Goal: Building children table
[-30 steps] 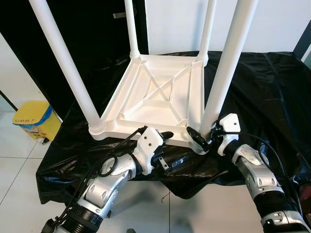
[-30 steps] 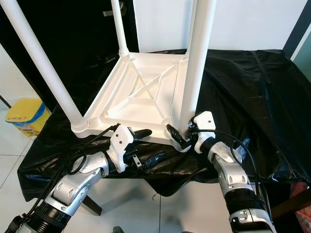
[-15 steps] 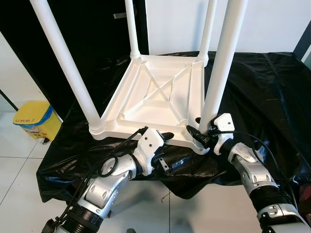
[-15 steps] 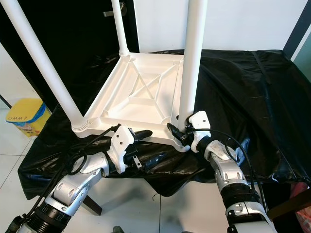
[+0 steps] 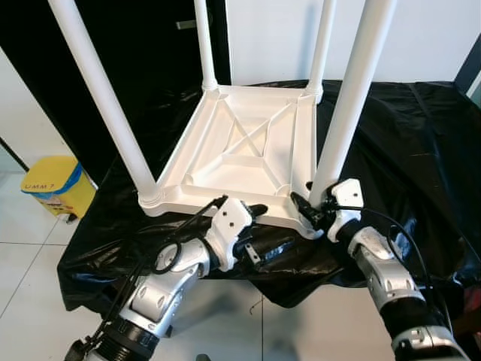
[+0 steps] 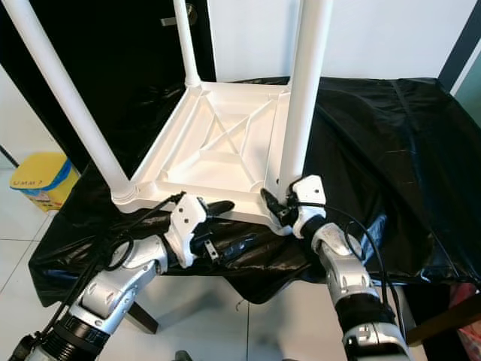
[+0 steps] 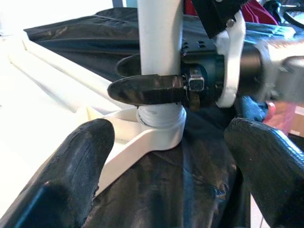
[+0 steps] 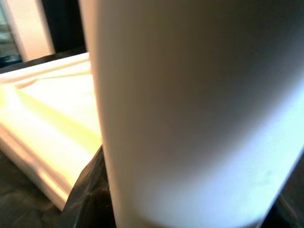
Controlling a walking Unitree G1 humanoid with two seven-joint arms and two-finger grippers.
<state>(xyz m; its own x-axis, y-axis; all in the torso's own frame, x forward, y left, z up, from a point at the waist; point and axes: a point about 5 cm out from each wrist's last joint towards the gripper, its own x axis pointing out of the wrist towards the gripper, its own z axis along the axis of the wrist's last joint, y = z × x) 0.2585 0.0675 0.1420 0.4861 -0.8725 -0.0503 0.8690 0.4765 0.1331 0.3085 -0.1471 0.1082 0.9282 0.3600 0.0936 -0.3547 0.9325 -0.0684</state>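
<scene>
Left eye view: white children table point(image 5: 244, 150) lies upside down on black plastic sheet point(image 5: 406, 135) covering the table, four legs pointing up.
Near-right leg point(image 5: 348, 101): seated in its corner socket, leaning slightly right at the top.
Right gripper point(image 5: 310, 214): jaws pinching the base of that leg just above the socket; left wrist view shows one black finger point(image 7: 145, 89) across the leg front.
Left gripper point(image 5: 252, 214): at the tabletop's near edge, jaws spread, nothing between them; in left wrist view its pads point(image 7: 71, 175) flank the socket corner without touching it.
Around: yellow bin point(image 5: 49, 184) on the floor to the left, well apart; dark doorway behind; white wall at the back.
In the way: near-left leg point(image 5: 105, 105) crosses the view on the left.
Change vs 0.5 s ago: leg still leaning right; right wrist a bit closer to the leg; left gripper unchanged.
</scene>
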